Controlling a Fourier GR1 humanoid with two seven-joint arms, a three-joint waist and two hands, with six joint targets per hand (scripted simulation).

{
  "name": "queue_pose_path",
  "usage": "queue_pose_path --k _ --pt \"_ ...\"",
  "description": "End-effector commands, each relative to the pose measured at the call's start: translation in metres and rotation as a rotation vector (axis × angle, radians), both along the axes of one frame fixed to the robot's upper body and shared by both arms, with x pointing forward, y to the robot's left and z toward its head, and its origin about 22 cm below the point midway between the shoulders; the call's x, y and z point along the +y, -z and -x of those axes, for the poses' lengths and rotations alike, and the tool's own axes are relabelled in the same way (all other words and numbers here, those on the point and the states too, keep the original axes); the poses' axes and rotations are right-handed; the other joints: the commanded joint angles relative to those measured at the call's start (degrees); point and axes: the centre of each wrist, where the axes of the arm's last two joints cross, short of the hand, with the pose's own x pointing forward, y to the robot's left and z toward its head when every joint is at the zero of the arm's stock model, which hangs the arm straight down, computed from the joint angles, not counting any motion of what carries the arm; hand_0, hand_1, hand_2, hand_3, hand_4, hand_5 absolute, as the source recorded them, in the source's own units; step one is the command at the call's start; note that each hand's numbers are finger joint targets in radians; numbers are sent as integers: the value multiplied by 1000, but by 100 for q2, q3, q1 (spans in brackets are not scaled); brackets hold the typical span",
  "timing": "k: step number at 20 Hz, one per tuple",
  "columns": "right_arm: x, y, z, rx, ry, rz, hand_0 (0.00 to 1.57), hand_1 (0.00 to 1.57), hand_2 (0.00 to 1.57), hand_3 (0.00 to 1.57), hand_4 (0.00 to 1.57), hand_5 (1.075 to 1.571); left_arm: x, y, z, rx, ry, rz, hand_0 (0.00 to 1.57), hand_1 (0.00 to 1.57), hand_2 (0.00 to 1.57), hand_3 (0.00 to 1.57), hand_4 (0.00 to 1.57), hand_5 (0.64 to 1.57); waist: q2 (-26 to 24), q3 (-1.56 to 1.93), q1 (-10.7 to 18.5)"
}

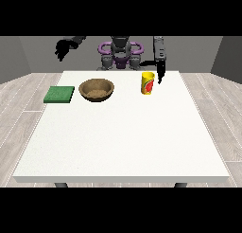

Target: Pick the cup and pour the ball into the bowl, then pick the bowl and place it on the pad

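Nearest to me is the big white table [123,142], and its whole near half has nothing I need. All the things sit in a row at the far side, up at twelve o'clock.

At about one o'clock stands the yellow cup with a red mark on its side [148,83]. It is upright. I cannot see the ball, so I think it is down inside. At eleven o'clock is the round brown wooden bowl [97,90], and at ten o'clock, just beside it, lies the flat green square pad [59,94].

At the view's right, one hand [161,76] hangs down just beside the cup, on its right. I cannot tell if its fingers are wide or closed, or if it touches the cup. At the view's left, the other hand [61,48] is up in the air, well away from everything. Its fingers look curled and it holds nothing.

I think my job now is to grab the cup. I want to wrap the hand round its middle and keep it straight up, so the ball stays in until I tip it over the bowl.
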Motion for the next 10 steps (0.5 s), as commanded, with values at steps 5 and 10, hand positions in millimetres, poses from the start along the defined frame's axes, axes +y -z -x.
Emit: queue_pose_path --k 5,10 --pt "-28 -6 -15 31 -15 -8 0 0 0 0 667 1562 -19 43 -19 52 -8 9 0 0 0 0 169 1422 -164 1 -101" --pt "-49 46 -3 62 13 -8 0 0 0 0 673 1563 -21 51 -22 87 -5 0 0 0 0 0 211 1435 -273 3 19"
